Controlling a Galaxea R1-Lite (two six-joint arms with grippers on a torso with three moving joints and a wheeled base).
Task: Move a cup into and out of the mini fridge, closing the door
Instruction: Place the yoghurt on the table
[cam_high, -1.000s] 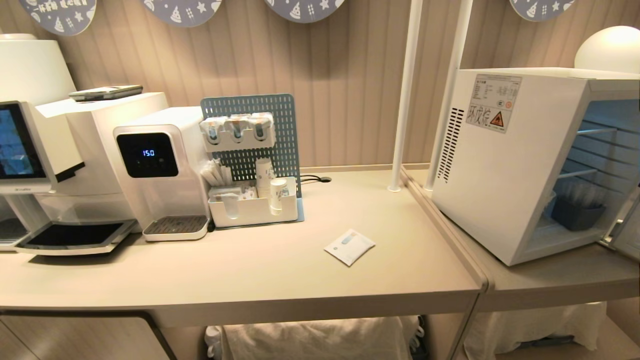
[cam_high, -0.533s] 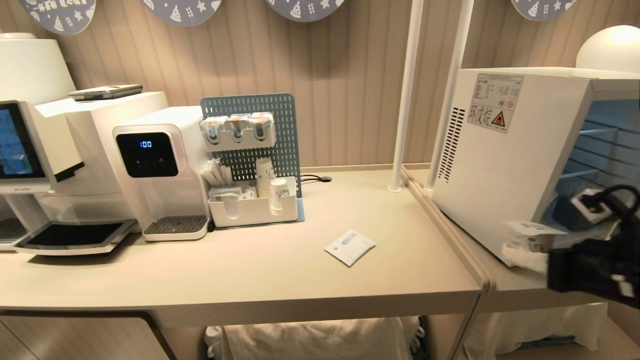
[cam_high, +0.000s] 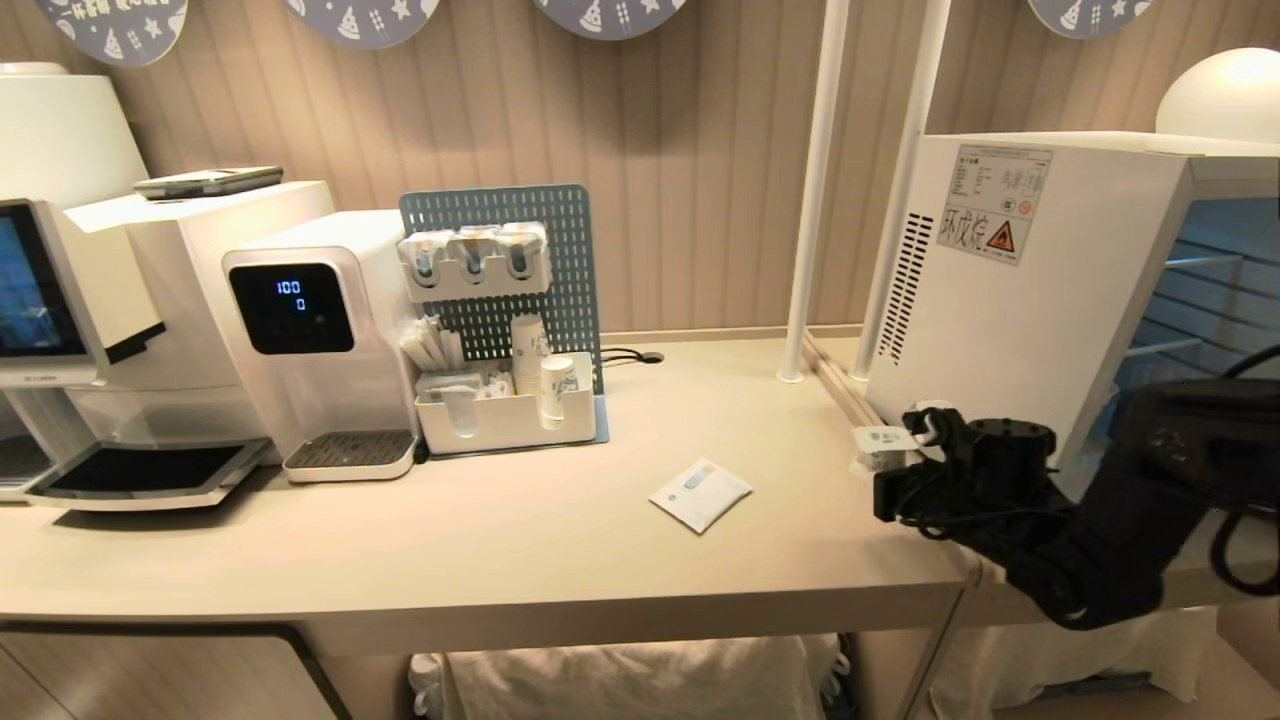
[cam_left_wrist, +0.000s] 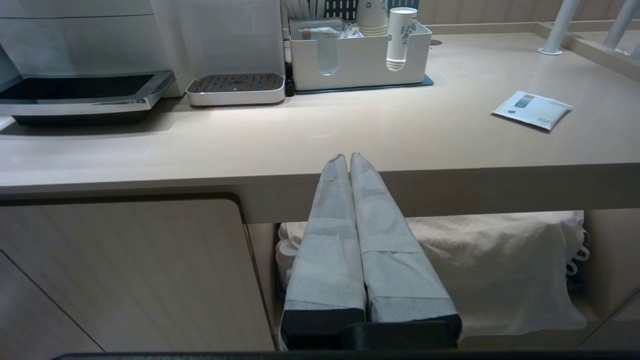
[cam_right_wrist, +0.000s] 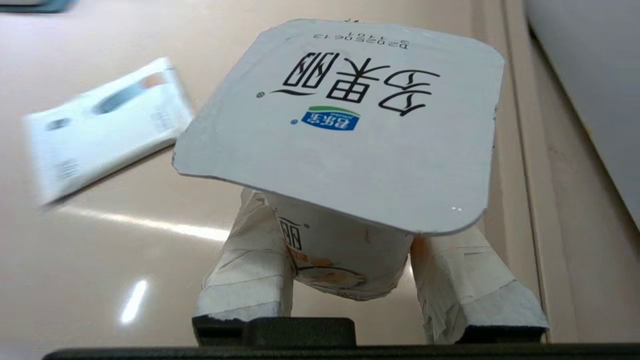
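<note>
One cup (cam_right_wrist: 345, 130), foil lid sealed, sits clamped in the right gripper (cam_right_wrist: 350, 260).

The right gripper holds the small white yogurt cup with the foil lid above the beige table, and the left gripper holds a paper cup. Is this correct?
Not fully. In the left wrist view the left gripper is shut on nothing, below the beige table's edge. The right gripper does hold the small white foil-lidded yogurt cup, as its wrist view shows.

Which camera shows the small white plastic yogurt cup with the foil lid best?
The right wrist view: the small white plastic yogurt cup fills it, clamped between the right gripper fingers. The head view shows only a sliver; the left wrist view shows none.
</note>
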